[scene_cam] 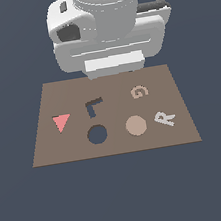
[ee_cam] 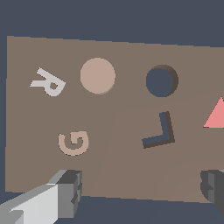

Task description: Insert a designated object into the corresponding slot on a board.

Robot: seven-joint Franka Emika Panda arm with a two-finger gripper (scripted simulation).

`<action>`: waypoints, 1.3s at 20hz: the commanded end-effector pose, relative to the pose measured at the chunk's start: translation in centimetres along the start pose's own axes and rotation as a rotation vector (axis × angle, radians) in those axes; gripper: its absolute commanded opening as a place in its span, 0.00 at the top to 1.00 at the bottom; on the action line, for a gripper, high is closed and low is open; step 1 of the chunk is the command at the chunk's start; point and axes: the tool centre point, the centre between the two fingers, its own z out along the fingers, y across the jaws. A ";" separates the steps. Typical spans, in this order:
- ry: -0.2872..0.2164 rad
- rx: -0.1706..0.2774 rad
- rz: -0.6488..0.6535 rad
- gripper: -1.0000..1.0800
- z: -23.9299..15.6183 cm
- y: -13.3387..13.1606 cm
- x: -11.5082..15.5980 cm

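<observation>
Gripper (ee_cam: 141,192) hangs wide open and empty above the board (scene_cam: 53,152), so it should centre squarely over the tan disc (scene_cam: 135,125), lower right of centre, beside the round hole (scene_cam: 97,134), before closing.

Board (scene_cam: 115,142): matt brown, smooth, untextured. Disc (scene_cam: 135,125): matt peach, flat-shaded. Letter R (scene_cam: 165,118): matt white. Arm housing (scene_cam: 107,32): smooth pale grey plastic-like shell (soft sheen). Gripper fingers (ee_cam: 70,192): dull grey.
</observation>
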 end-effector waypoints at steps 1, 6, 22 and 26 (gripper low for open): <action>0.000 0.000 0.000 0.04 0.0 0.0 0.0; 0.001 0.000 -0.019 0.04 0.4 0.0 0.4; 0.024 -0.008 -0.344 0.04 6.7 -1.6 6.4; 0.031 -0.011 -0.449 0.04 8.6 -2.6 8.2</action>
